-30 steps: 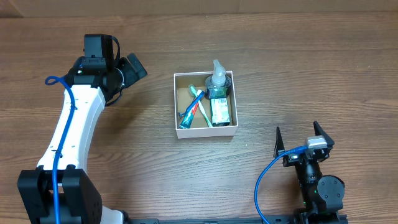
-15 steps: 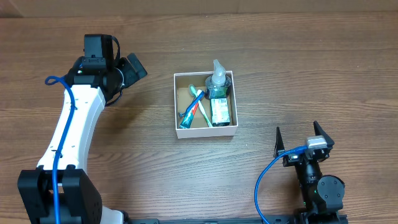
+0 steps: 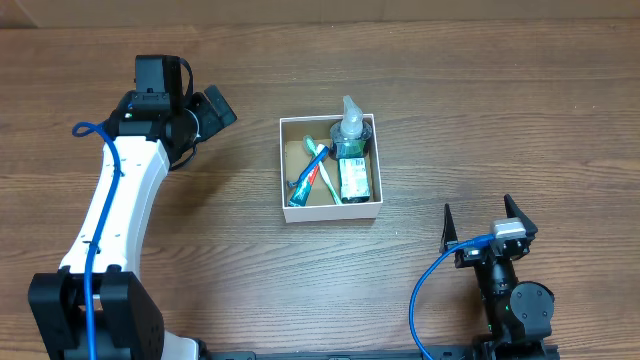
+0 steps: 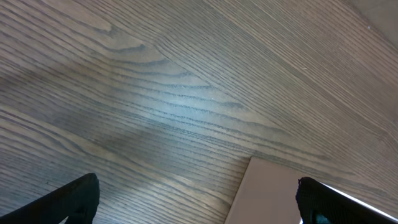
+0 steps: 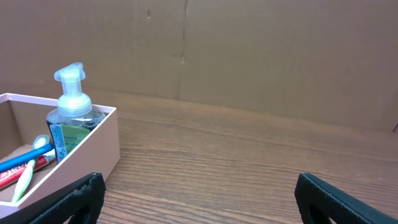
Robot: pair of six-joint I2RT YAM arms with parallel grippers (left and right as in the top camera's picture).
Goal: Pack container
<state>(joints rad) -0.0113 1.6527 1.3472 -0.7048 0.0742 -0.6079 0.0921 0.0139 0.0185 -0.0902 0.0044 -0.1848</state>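
The container (image 3: pixel 284 165), a small square box with white walls and a brown floor, sits mid-table. Inside it are a clear pump bottle (image 3: pixel 349 128), a green-and-white toothbrush (image 3: pixel 352 177), a blue toothbrush (image 3: pixel 309 168) and a red-and-white tube (image 3: pixel 325 181). My left gripper (image 3: pixel 218 112) is open and empty, left of the container. In the left wrist view a corner of the container's wall (image 4: pixel 264 196) shows between the open fingers (image 4: pixel 198 202). My right gripper (image 3: pixel 481 222) is open and empty near the front right. Its view (image 5: pixel 198 199) shows the container (image 5: pixel 81 155) and bottle (image 5: pixel 73 106) at left.
A brown cardboard wall (image 5: pixel 249 56) stands along the table's far edge. The wood table (image 3: pixel 480 120) extends around the container. A blue cable (image 3: pixel 428 290) loops beside the right arm's base.
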